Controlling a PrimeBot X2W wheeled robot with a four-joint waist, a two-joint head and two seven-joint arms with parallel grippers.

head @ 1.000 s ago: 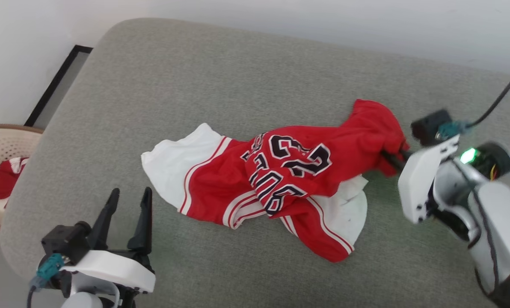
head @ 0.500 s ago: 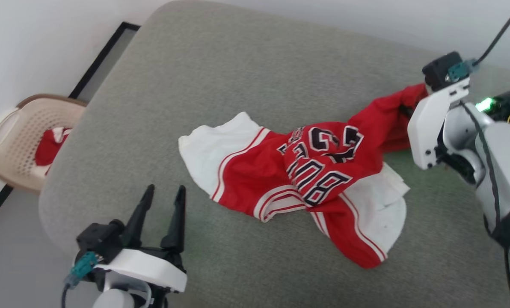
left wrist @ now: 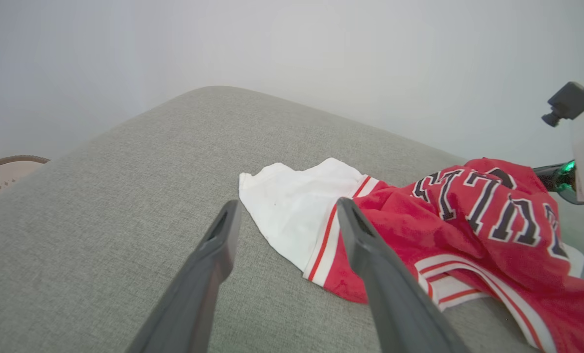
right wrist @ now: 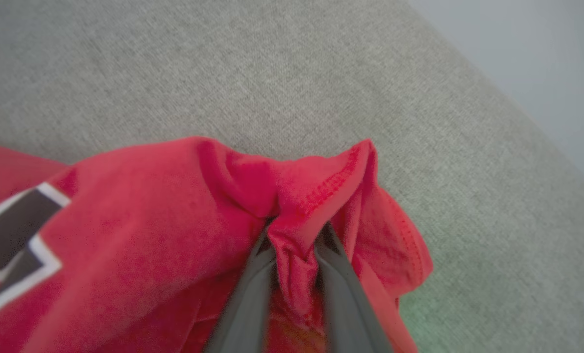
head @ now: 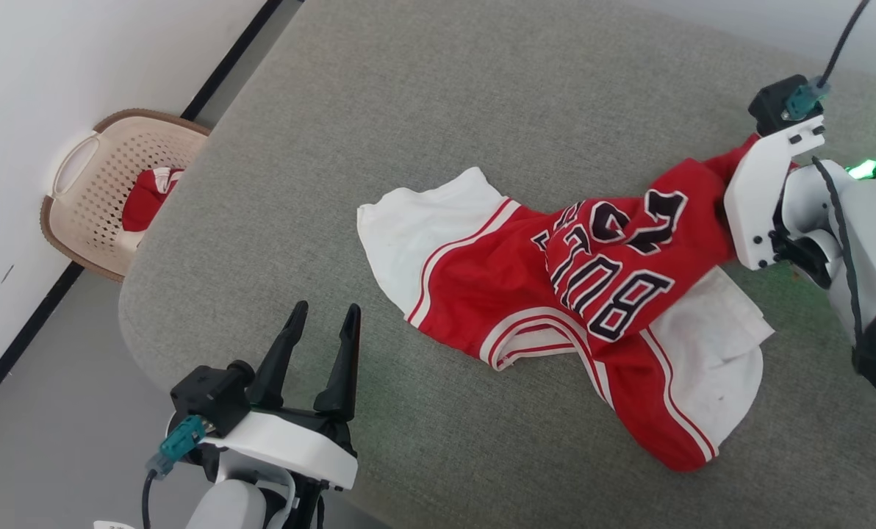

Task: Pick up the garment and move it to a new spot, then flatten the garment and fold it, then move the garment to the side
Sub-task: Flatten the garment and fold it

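The red shirt with white short sleeves lies crumpled on the grey cushion, toward its right side in the head view, with black white-edged letters and numbers facing up across a raised fold. One white sleeve is spread flat on the side toward the left hand. The other white sleeve lies bunched at the near right, beside a red flap with striped trim that reaches toward the cushion's near edge. The right hand grips the shirt at its far right corner: its two fingers stand close together with a fold of red hem wedged between them, and the cloth there is drawn up off the cushion toward the hand. The left hand hovers over the near left part of the cushion, its fingers spread wide with nothing between them, near the flat white sleeve but not touching it. Beyond the cushion's left edge a beige perforated basket stands on the floor against the white wall, with a small red-and-white cloth inside it
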